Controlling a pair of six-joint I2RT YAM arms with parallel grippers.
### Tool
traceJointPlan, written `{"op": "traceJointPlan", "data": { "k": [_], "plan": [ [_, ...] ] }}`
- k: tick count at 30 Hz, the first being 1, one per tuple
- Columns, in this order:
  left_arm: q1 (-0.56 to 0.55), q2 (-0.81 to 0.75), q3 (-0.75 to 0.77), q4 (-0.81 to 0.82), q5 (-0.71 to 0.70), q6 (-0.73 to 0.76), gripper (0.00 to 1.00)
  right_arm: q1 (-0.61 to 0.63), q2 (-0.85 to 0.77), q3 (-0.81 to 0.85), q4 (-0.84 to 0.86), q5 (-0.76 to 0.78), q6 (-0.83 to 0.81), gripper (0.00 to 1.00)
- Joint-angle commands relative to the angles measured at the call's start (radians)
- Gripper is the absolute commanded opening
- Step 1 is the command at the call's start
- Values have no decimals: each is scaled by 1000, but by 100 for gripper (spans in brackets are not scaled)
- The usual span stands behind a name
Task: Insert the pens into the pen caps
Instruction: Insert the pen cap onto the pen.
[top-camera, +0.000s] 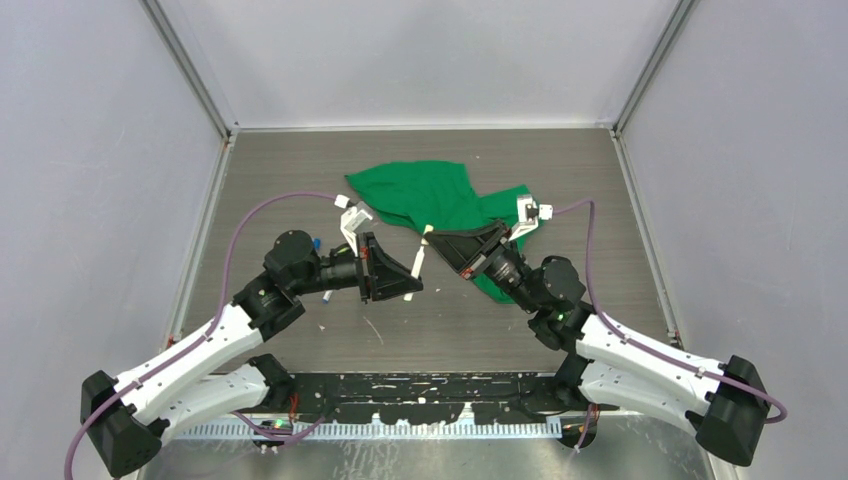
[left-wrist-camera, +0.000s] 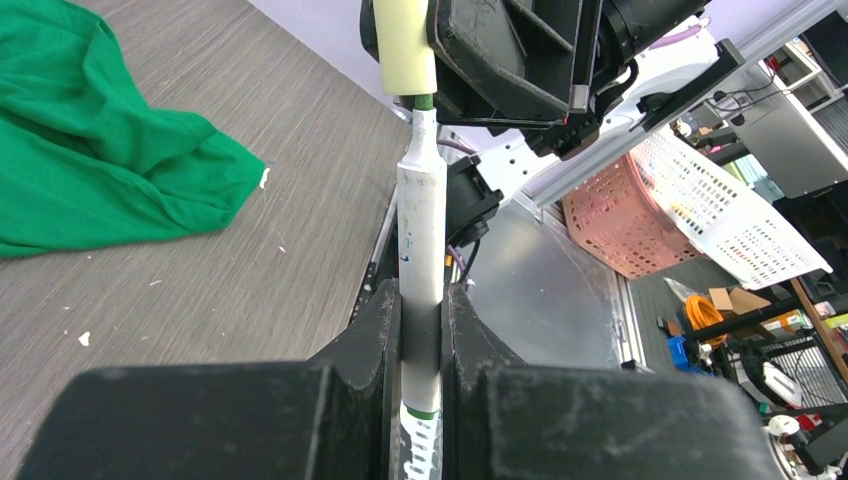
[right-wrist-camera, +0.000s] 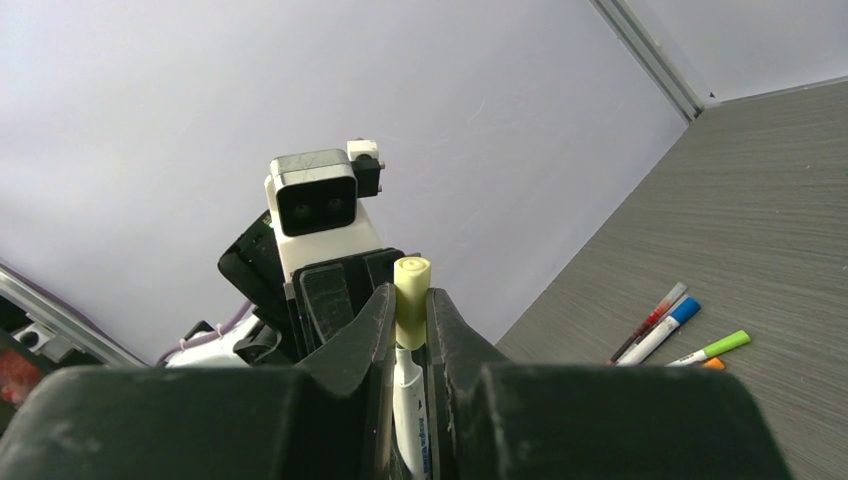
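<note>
Tabletop (top-camera: 300, 160), grey woodgrain, sits between pale walls (top-camera: 100, 150).

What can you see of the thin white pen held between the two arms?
The thin white plastic marker pen has a narrowed neck, a green tip and a green ring near its tail. It is held above the table, clamped across the barrel by the left gripper. Its tip sits at the mouth of the pale yellow cap pinched by the right gripper.

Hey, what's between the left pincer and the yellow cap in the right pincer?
Only the white pen: gripped by the left pincer, its barrel spans the gap and its green tip reaches the yellow cap's mouth. The left wrist view shows it.
</note>
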Motion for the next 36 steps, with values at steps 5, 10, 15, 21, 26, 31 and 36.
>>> {"op": "traceJointPlan", "data": {
  "k": [5,10,15,21,26,31,36],
  "plan": [
    [-4,-16,9,87,20,-11,0,-1,13,38,76,-31,-25,1],
    [-3,-27,6,86,-5,-5,0,-1,23,47,42,-90,-33,1],
    [-4,-40,3,87,-17,-3,0,-1,19,42,13,-147,-32,1],
    [-3,-34,11,125,-11,-11,0,0,4,25,-9,-211,-34,0],
    [-2,-22,13,176,-1,-31,0,-3,-5,4,-5,-233,-18,0],
    [-3,4,20,256,34,-73,0,-13,28,4,25,-291,12,0],
    [-1,5,16,299,16,-91,0,-13,47,5,17,-303,10,1]
  ]
}}
